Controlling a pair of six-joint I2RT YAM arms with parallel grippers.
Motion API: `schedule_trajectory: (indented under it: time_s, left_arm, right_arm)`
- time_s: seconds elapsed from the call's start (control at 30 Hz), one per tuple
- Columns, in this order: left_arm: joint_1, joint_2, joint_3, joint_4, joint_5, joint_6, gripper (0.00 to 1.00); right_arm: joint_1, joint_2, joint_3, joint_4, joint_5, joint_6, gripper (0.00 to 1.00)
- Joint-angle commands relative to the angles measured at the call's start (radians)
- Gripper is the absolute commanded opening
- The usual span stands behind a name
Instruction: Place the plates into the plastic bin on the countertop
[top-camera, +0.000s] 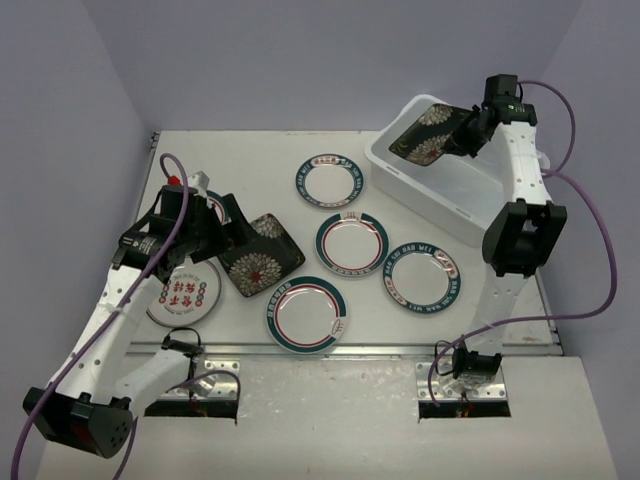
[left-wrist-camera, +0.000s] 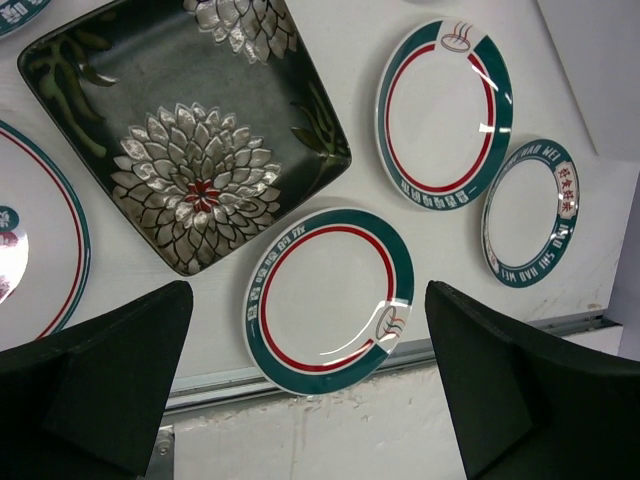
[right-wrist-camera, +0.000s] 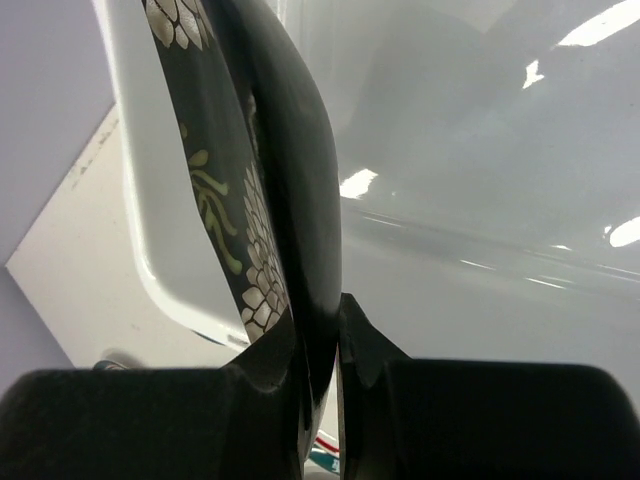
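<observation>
My right gripper (top-camera: 460, 132) is shut on the edge of a square black plate with white flowers (top-camera: 424, 130), holding it tilted over the far end of the plastic bin (top-camera: 420, 200). In the right wrist view that black plate (right-wrist-camera: 290, 150) stands on edge between the fingers of the right gripper (right-wrist-camera: 322, 325), with the bin's rim (right-wrist-camera: 150, 230) behind it. My left gripper (top-camera: 226, 236) hangs open above the second black plate (top-camera: 262, 256), which lies flat on the countertop (top-camera: 250, 160). The left gripper (left-wrist-camera: 308, 300) has nothing between its fingers; under it lie that black plate (left-wrist-camera: 190, 150) and a round teal-rimmed plate (left-wrist-camera: 328, 300).
Round teal-rimmed plates lie spread over the countertop: one at the back (top-camera: 328, 182), one in the middle (top-camera: 352, 242), one on the right (top-camera: 422, 278), one at the front edge (top-camera: 306, 315). A red-lettered plate (top-camera: 183, 295) lies under the left arm. Purple cables loop off both arms.
</observation>
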Motion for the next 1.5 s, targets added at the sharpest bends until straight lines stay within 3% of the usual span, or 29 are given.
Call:
schedule_trajectory:
  time_s: [0.0, 0.5, 0.67, 0.77, 1.03, 1.33, 1.47]
  left_arm:
    - [0.000, -0.025, 0.036, -0.016, -0.002, 0.038, 1.00]
    - [0.000, -0.071, 0.016, -0.064, 0.022, 0.072, 1.00]
    - [0.000, -0.093, -0.013, -0.069, 0.030, 0.065, 1.00]
    - [0.000, -0.099, -0.011, -0.076, 0.031, 0.063, 1.00]
    - [0.000, -0.112, -0.032, -0.079, 0.020, 0.060, 1.00]
    - [0.000, -0.114, -0.098, -0.051, -0.064, -0.022, 1.00]
    - [0.000, -0.096, -0.135, -0.053, -0.154, -0.107, 1.00]
  right_arm:
    - [0.014, -0.023, 0.037, 0.061, 0.035, -0.031, 0.00]
    - [0.057, 0.121, 0.058, 0.085, 0.108, -0.098, 0.08]
    - [0.059, 0.123, 0.062, 0.096, 0.134, -0.100, 0.32]
    - [0.059, 0.123, 0.061, 0.096, 0.132, -0.098, 0.58]
    - [0.059, 0.103, 0.067, 0.078, 0.123, -0.089, 0.97]
    - [0.118, -0.038, 0.153, 0.056, 0.019, -0.180, 0.99]
    - [0.216, -0.220, 0.063, 0.069, 0.005, -0.257, 0.99]
